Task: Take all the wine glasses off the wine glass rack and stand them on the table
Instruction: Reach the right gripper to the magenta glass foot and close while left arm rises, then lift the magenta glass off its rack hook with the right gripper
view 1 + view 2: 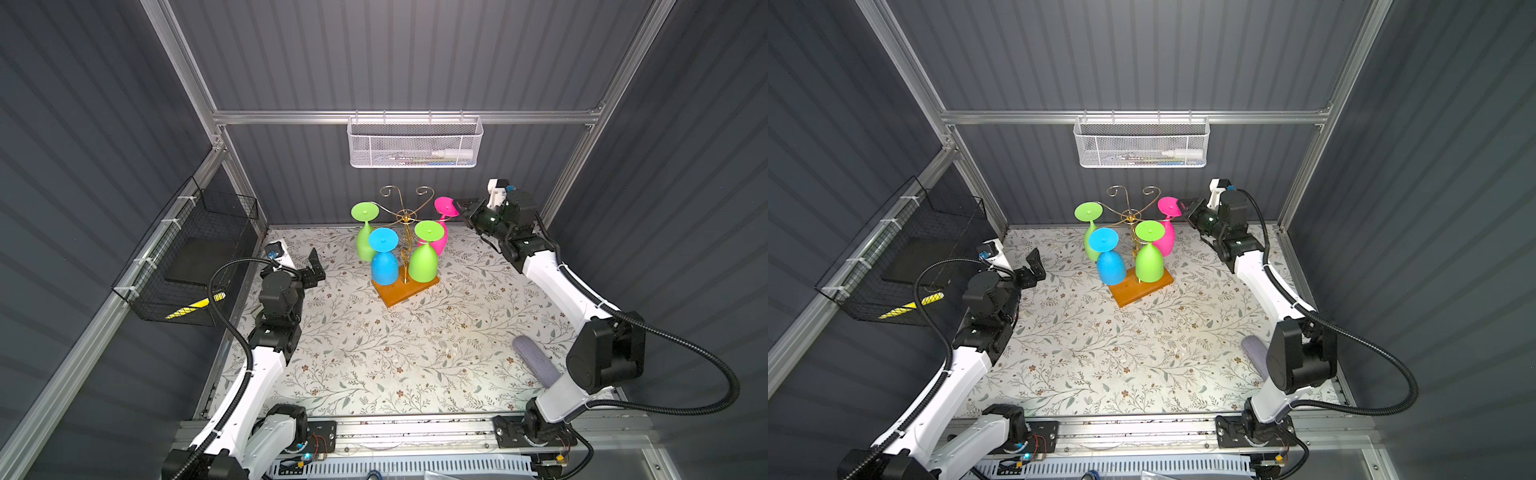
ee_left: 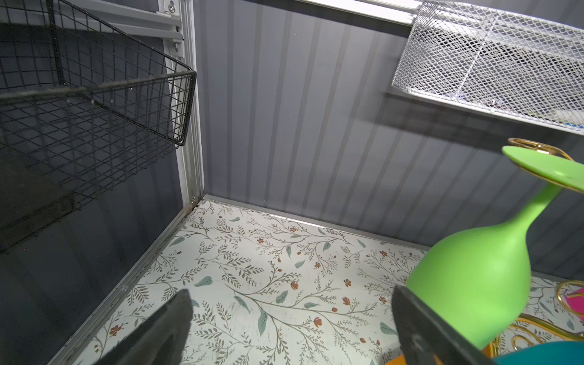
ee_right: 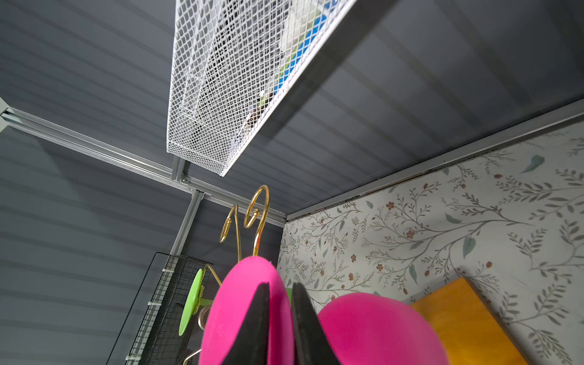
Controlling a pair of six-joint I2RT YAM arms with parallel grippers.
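Observation:
The wine glass rack point(image 1: 405, 293), gold wire on an orange-brown base, stands at the back middle in both top views. Upside-down glasses hang from it: a green one point(image 1: 365, 212) at the left, a blue one point(image 1: 383, 266) and another green one point(image 1: 424, 262) in front, and a pink wine glass point(image 1: 445, 206) at the right. My right gripper point(image 1: 460, 205) reaches in from the right at the height of the pink foot disc. In the right wrist view its fingers point(image 3: 281, 286) pinch the rim of that disc point(image 3: 240, 300). My left gripper point(image 1: 316, 266) hangs open left of the rack, holding nothing.
A white mesh basket point(image 1: 415, 141) hangs on the back wall just above the rack. A black wire basket point(image 1: 187, 257) is fixed to the left wall. A grey-purple cylinder point(image 1: 534, 361) lies on the floral mat beside the right arm.

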